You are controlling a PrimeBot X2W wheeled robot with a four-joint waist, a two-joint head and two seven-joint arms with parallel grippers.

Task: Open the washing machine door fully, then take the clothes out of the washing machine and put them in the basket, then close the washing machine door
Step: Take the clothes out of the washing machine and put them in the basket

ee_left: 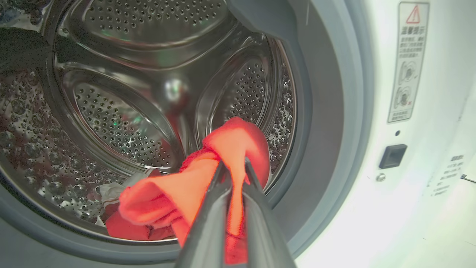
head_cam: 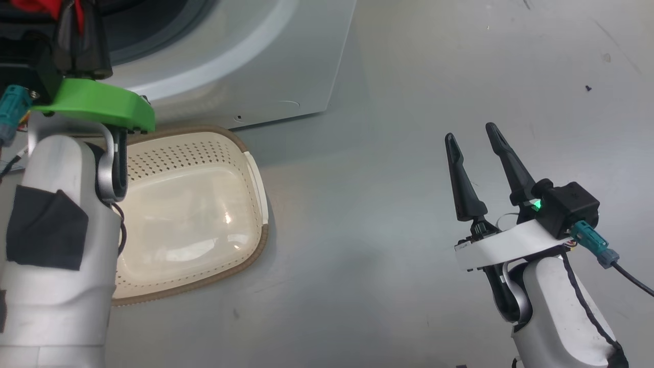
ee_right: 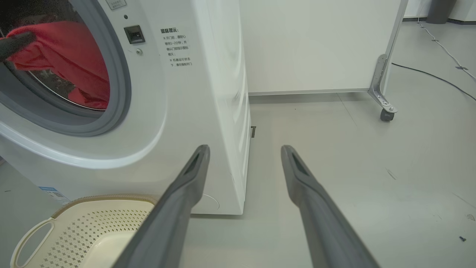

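Observation:
My left gripper [ee_left: 234, 163] is at the mouth of the washing machine [ee_right: 193, 111], shut on a fold of the red clothes [ee_left: 223, 156]. The fabric hangs from the fingers over the grey rubber ring [ee_left: 327, 111], with more red and white pieces low in the steel drum [ee_left: 122, 123]. From the right wrist, the red clothes [ee_right: 70, 59] show in the opening. The cream basket [head_cam: 194, 204] stands empty on the floor right before the washer. My right gripper [head_cam: 472, 138] hangs open over bare floor, well right of the basket. The door is out of view.
A white panel on a castor [ee_right: 386, 111] stands behind and right of the washer. Cables [ee_right: 438, 78] run across the grey floor at the far right. My left forearm [head_cam: 51, 245] covers the basket's left part in the head view.

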